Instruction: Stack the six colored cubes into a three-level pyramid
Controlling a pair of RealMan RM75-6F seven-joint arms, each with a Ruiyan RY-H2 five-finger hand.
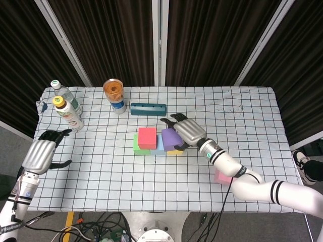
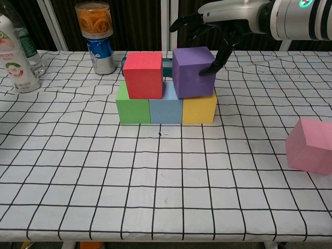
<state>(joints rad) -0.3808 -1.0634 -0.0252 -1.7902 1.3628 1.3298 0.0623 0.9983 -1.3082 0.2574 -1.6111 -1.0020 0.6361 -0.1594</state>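
Checked table (image 1: 252, 108), right hand (image 2: 220, 21) holding purple cube (image 2: 193, 71)

We note bright, even overhead light, soft shadows under the cubes (image 2: 166, 88), sharp focus, dark curtained background.

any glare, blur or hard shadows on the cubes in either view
Head view: even, soft light, no glare; the purple cube and right hand look sharp, and only faint shadows lie on the tablecloth. Chest view: cubes crisp, with soft shading on their front faces; the pink cube is cut by the frame edge.
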